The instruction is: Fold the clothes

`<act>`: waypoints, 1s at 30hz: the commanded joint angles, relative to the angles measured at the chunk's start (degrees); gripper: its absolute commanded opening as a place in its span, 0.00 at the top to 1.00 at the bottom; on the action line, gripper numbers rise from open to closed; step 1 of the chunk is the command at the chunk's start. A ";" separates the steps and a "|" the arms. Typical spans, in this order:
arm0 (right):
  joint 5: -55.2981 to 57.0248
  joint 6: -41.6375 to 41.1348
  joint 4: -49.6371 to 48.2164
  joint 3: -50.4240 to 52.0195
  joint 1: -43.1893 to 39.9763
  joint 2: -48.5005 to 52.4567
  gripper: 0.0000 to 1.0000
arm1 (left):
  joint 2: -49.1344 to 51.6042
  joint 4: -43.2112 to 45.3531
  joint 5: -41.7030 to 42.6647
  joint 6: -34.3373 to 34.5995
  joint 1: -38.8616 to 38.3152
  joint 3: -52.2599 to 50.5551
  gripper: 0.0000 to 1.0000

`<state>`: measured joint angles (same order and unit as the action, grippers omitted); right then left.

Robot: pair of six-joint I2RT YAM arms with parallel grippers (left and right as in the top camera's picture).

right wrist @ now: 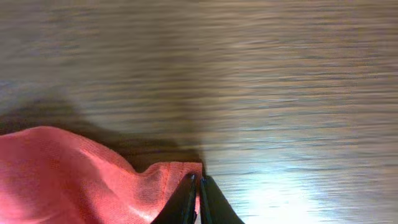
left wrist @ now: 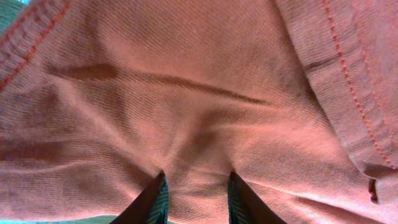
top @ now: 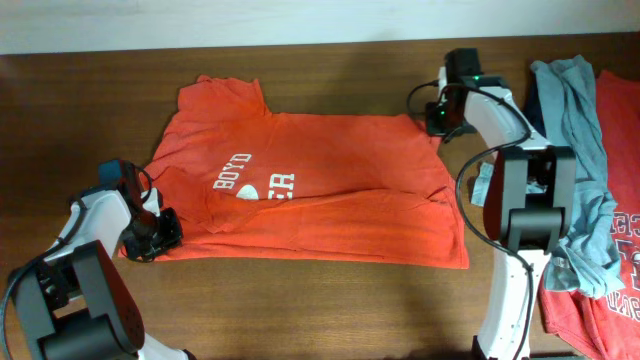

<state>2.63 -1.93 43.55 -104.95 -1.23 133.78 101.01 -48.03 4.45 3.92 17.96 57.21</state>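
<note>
Overhead first: an orange shirt (top: 330, 190) is lying spread across the middle of the wooden table (top: 300, 310), with its lower part looking doubled over. White print near its centre is reading "BOYD" with "ER" beside it, and the rest is tucked under a fold. The left gripper (top: 152, 238) is sitting on the shirt's lower left corner. The right gripper (top: 436, 120) is sitting at its upper right corner. At the right edge of the frame a grey-blue shirt (top: 578, 130) is draping over another orange shirt (top: 615, 130). The white lettering there is getting cut off by the frame, so it is unreadable.

Next, the left wrist view: the orange shirt (left wrist: 186, 93) is filling the frame, thin knit, creasing toward the left gripper (left wrist: 196, 199). Its fingers (left wrist: 152, 202) are standing slightly apart with a bunched fold of cloth pinched between them. A stitched hem (left wrist: 348, 74) is running down the right side. No writing is showing.

Then the right wrist view: the right gripper (right wrist: 199, 196) is pinching the very corner of the orange shirt (right wrist: 62, 180) at bottom centre, with the fingers nearly pressed together. Bare table (right wrist: 280, 74) is filling the rest of the frame. No writing is showing.

Handling guess: the shirt is looking light, limp and stretchy, likely sagging and sliding on the wood. Corners and hems, where the cloth is doubled, are looking like the safest holds.
</note>
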 commanded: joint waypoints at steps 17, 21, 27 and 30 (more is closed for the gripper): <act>3.15 -0.90 3.98 -11.28 -1.42 2.34 0.85 | -1.66 -0.90 0.46 0.31 0.20 -0.37 0.68; 2.29 0.17 10.84 -11.72 -1.49 2.36 0.78 | -1.66 -0.90 0.44 0.31 0.20 -0.37 0.68; 0.85 0.28 11.08 -10.67 -1.46 2.54 0.55 | -1.66 -0.83 0.44 0.31 0.20 -0.37 0.68; -1.60 1.25 9.53 -10.67 -1.46 2.58 0.53 | -1.66 -0.85 0.46 0.31 0.20 -0.37 0.68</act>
<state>3.57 -1.23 53.98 -115.61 -2.81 135.41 101.01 -48.69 4.45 3.92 17.96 57.21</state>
